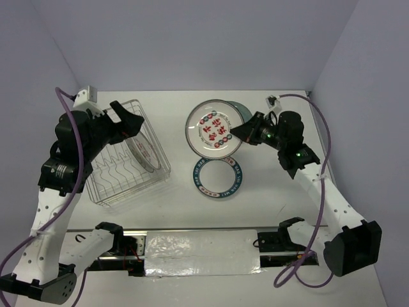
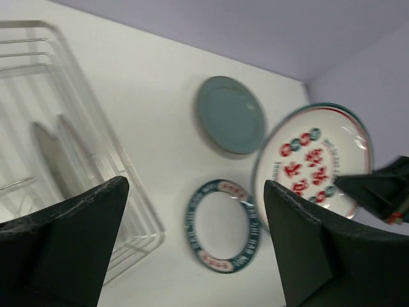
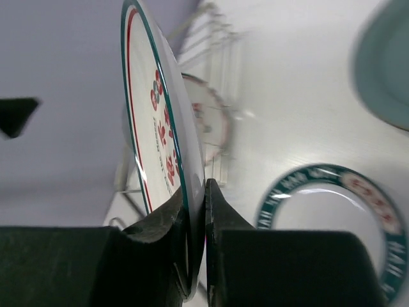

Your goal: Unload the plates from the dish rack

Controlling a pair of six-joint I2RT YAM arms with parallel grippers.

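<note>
Right tool (image 3: 204,211) pinches the red-marked plate (image 1: 214,128) by its rim above the worktop (image 1: 268,192). Left tool (image 1: 128,118), wide open, hovers nearer the dish rack (image 1: 121,185) and its racked plate (image 1: 144,150).

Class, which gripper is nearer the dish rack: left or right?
Left. The left gripper hangs open above the far edge of the dish rack; the right gripper is off to its right, pinching the rim of the red-marked plate.

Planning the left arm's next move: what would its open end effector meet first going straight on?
Likely the round white plate with the dark blue patterned rim, flat on the white table dead ahead between the left end effector's open fingers; depth is unclear.
</note>
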